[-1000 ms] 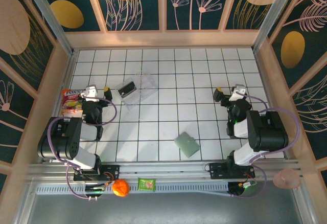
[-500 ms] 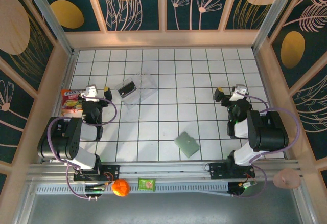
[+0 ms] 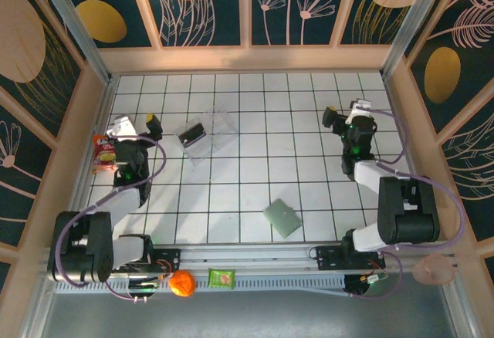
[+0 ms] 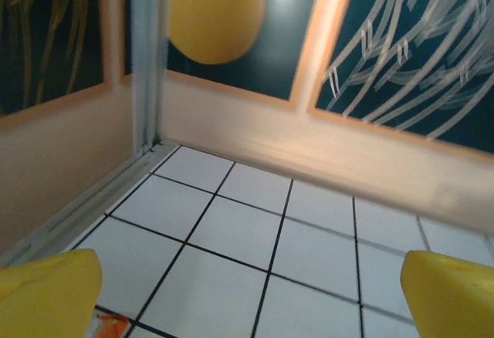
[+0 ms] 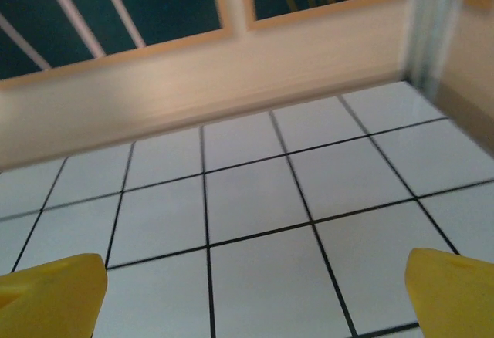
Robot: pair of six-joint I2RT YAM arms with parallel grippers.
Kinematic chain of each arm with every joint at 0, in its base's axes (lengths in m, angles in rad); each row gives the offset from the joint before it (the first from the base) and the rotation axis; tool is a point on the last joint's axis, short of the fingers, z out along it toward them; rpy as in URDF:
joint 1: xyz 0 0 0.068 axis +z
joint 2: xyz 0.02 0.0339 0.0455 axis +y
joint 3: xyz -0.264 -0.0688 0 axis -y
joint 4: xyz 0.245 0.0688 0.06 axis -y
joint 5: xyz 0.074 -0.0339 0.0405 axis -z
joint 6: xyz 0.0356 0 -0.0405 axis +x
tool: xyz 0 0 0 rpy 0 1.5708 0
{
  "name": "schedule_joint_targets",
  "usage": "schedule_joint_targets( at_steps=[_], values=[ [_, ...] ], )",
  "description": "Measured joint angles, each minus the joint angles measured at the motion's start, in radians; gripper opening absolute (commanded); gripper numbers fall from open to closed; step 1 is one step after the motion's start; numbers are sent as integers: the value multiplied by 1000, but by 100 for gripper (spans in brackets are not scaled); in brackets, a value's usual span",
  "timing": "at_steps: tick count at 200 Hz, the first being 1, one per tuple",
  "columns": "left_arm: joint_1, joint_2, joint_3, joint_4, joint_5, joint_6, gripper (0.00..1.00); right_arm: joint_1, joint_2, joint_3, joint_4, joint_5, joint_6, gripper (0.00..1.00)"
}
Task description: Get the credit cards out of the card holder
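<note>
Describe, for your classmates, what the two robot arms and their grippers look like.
Both arms are built from chunky black joint housings and white links; the left arm and right arm each carry a looping lilac cable. The left gripper and right gripper are black and white, with yellow fingertips seen close in the wrist views.
</note>
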Motion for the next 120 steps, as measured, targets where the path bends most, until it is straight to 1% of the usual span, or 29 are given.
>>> schedule_joint_targets(
  at_steps=[8,18,24,30,37,39,42,50,64,78,94,111,120],
  values=[
    [0,-17,-7,-14,-39,-76,99,21,-2,23,-60,67,68,99],
    [0,-41,-3,-69,-90,-187,99,26,7,93,-204,131,183,99],
    [1,-56,2,-109,-115,-244,99,13,18,142,-276,136,236,93],
    [3,-69,9,-147,-130,-293,99,-8,35,190,-328,118,276,91],
    [6,-80,22,-183,-132,-332,99,-35,56,236,-364,88,319,92],
    [6,-80,26,-192,-130,-341,99,-41,60,242,-366,79,324,97],
    [6,-82,35,-209,-129,-357,99,-52,67,252,-368,60,342,99],
    [6,-82,60,-248,-121,-389,99,-72,75,253,-364,19,365,99],
    [6,-82,101,-305,-100,-439,99,-74,80,227,-364,-45,395,99],
    [6,-89,114,-332,-83,-473,99,-32,95,212,-370,-102,396,99],
    [6,-115,103,-355,-59,-487,99,56,112,211,-356,-171,376,97],
    [6,-150,89,-380,-35,-494,99,147,127,214,-308,-253,364,94],
    [6,-169,84,-389,-23,-502,99,186,152,227,-283,-294,358,90]
  ],
)
